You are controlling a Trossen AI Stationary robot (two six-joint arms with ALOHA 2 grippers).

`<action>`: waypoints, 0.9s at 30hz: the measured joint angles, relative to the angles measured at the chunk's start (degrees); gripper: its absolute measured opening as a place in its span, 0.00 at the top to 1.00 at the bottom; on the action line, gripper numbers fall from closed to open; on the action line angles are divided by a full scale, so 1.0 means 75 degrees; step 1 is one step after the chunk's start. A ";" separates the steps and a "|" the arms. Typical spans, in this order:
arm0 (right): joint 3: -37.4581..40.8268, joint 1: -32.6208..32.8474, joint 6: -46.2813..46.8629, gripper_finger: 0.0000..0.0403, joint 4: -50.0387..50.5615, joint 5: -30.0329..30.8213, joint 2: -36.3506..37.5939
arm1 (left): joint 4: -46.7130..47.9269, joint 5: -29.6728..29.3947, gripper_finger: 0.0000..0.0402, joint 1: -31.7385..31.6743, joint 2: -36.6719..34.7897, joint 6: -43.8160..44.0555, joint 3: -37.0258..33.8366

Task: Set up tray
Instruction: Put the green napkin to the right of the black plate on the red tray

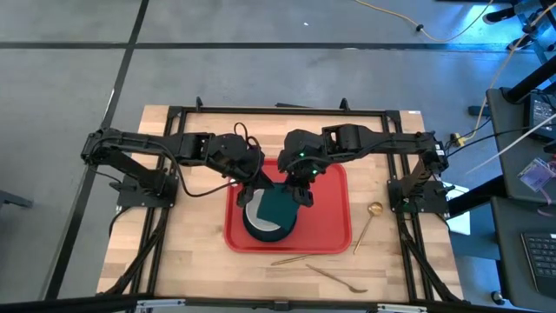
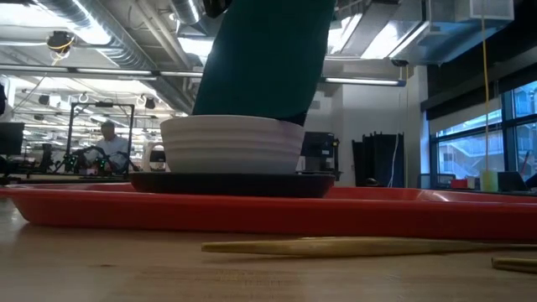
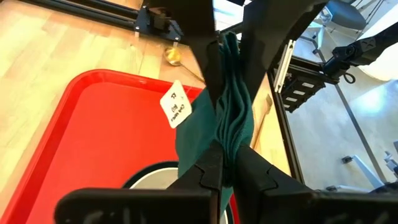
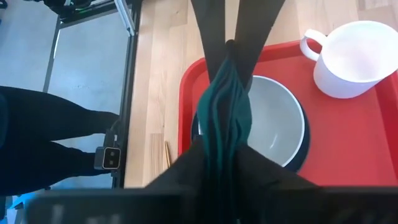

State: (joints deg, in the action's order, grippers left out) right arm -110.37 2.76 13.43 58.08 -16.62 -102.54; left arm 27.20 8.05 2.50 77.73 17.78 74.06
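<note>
The red tray (image 1: 334,236) lies mid-table. On it stands a dark plate (image 2: 231,184) with a white bowl (image 2: 232,144). A white mug (image 4: 351,56) stands on the tray beside the bowl. Both grippers are shut on the dark green napkin (image 1: 278,207) above the bowl, my left gripper (image 1: 253,196) on its left side and my right gripper (image 1: 304,193) on its right. The napkin (image 2: 262,59) hangs bunched down to the bowl's rim. A white tag (image 3: 175,106) sticks out from it. My left gripper (image 3: 229,155) pinches the napkin's gathered upper folds (image 3: 231,134) between its two fingers, several layers together, coming from above and the table's left. The cloth hangs below, its lower end at the bowl. My right gripper (image 4: 224,149) pinches the same bunched upper part (image 4: 225,115) of the napkin between its two fingers, several layers, coming from above and the table's right. Its fingers stand close opposite the left gripper's fingers (image 4: 208,31).
A gold spoon (image 1: 372,215) lies on the wood right of the tray. Gold chopsticks (image 2: 361,246) and a gold fork (image 1: 334,276) lie between the tray and the table's near edge. Bare wood shows left of the tray. A person sits far off in the room (image 2: 109,144).
</note>
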 joint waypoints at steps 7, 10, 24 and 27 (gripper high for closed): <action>0.0000 0.0000 0.0230 0.97 0.0099 0.0000 0.0000 | -0.0062 0.0000 0.93 0.0000 -0.0023 -0.0008 0.0000; 0.0000 -0.0003 0.0210 0.98 0.0443 0.0000 0.0002 | -0.0059 0.0056 0.85 -0.0007 -0.0213 -0.0111 0.0000; -0.1601 0.0537 0.0622 0.98 0.3401 0.0000 0.0079 | 0.0678 -0.1273 0.68 -0.0662 -0.2090 0.0128 0.0006; -0.1660 0.0847 0.0641 0.98 0.3618 0.0013 0.0093 | 0.0813 -0.1558 0.70 -0.0656 -0.2307 0.0128 0.0006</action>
State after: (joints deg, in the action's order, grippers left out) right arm -122.82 9.11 18.24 85.22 -16.52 -101.84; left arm 33.30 -3.63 -2.42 60.43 18.74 74.11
